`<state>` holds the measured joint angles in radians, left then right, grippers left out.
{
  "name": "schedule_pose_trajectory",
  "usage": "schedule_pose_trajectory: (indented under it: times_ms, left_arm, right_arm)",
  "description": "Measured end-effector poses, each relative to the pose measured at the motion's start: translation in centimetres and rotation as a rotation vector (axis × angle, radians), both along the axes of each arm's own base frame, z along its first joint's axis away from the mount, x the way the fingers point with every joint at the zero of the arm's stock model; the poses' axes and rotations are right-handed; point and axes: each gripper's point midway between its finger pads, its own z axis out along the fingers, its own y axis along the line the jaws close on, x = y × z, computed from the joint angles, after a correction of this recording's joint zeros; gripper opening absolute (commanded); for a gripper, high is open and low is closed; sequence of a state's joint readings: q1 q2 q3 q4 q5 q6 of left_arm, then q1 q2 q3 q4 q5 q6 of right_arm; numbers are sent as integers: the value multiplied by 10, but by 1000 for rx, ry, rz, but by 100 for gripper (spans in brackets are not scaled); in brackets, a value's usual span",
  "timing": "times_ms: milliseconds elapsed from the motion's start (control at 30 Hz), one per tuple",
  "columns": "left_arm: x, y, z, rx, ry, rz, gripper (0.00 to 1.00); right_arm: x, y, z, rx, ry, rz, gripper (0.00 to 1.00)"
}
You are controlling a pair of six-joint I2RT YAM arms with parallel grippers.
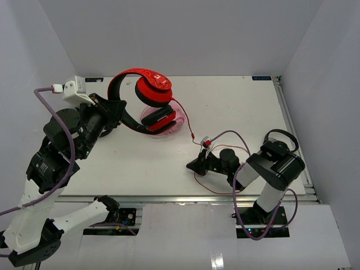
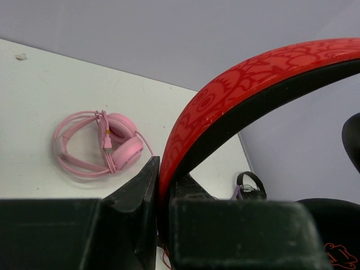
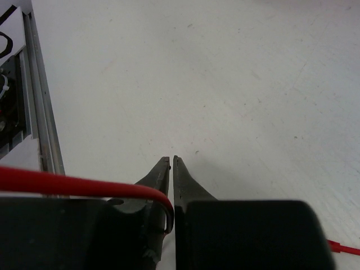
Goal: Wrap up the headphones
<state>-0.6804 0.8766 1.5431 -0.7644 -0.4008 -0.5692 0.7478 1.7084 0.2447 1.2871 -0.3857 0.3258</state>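
The red headphones (image 1: 151,89) have black ear pads and are held up off the table. My left gripper (image 1: 119,108) is shut on their band; in the left wrist view the red band (image 2: 242,95) runs down between my fingers (image 2: 140,185). The thin red cable (image 1: 190,128) runs from the upper ear cup across the table to my right gripper (image 1: 192,165), which sits low on the table and is shut on it. In the right wrist view the cable (image 3: 84,185) bends into the closed jaws of the right gripper (image 3: 171,160). A slack loop (image 1: 209,190) lies near the front edge.
Pink headphones (image 1: 175,119) lie on the table under the red ones and also show in the left wrist view (image 2: 98,149). Smaller black headphones (image 1: 281,136) lie at the right edge by my right arm. White walls enclose the table's back and sides.
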Motion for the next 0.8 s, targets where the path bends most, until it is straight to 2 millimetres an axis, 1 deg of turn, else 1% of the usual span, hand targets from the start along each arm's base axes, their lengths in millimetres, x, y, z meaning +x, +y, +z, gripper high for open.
schedule_pose_trajectory:
  times_ms: [167,300,367,433,533,600,633,667,733,800]
  left_arm:
    - [-13,-18,-7,-33,-1,-124,0]
    - [-31,-44,-9,-60,-3,-298,0]
    - [-43,-59,-12,-62,2,-407,0]
    - [-58,-74,-17,-64,5,-530,0]
    - [-80,-92,-32,-49,30,-700,0]
    - [-92,-99,-41,-37,47,-788,0]
    - [-98,-103,-44,-29,50,-829,0]
    - [-102,-105,-49,-19,53,-862,0]
    - [-110,-108,-62,0,71,-918,0]
    - [-116,-112,-75,20,91,-973,0]
  right_arm:
    - [-4,1,-3,1,26,10,8]
    - [-3,1,2,10,18,9,8]
    - [-1,2,12,29,-12,9,8]
    - [3,4,28,56,-61,10,8]
    - [12,10,60,109,-159,11,8]
    - [21,16,84,146,-225,9,8]
    - [25,17,92,152,-248,5,8]
    - [29,18,97,151,-260,2,8]
    - [44,20,107,141,-282,-19,8]
    - [59,22,113,114,-289,-39,8]
